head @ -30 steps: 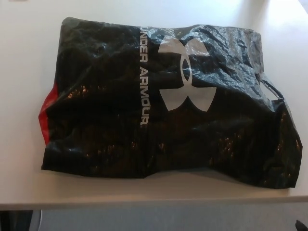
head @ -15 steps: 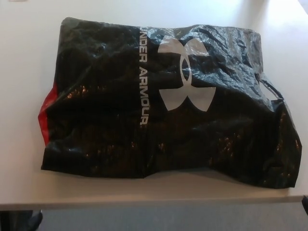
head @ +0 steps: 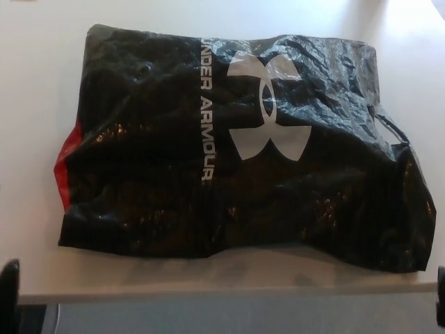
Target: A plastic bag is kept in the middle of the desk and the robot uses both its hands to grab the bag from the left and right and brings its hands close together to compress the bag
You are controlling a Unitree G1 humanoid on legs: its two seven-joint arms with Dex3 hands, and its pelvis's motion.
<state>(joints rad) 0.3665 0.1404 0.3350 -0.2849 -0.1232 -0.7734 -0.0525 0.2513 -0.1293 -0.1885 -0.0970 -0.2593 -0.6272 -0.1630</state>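
Lay flat across the middle of the white desk (head: 42, 90): a black plastic bag (head: 153, 160), crinkled and bulging, contents hidden, red lining (head: 65, 167) showing at its left end. Just off the bag's near corners, at the desk's front edge, peeked the left hand (head: 9, 292) and right hand (head: 440, 296), both apart from it; fingers impossible to tell.

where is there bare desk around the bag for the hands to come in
Bare desk lies left of the bag, beside its red edge, and right of it past the cord loop. A strip runs behind it. In front only a thin strip remains, pinched out at the bag's right corner. The left hand and right hand sit at the bottom corners.
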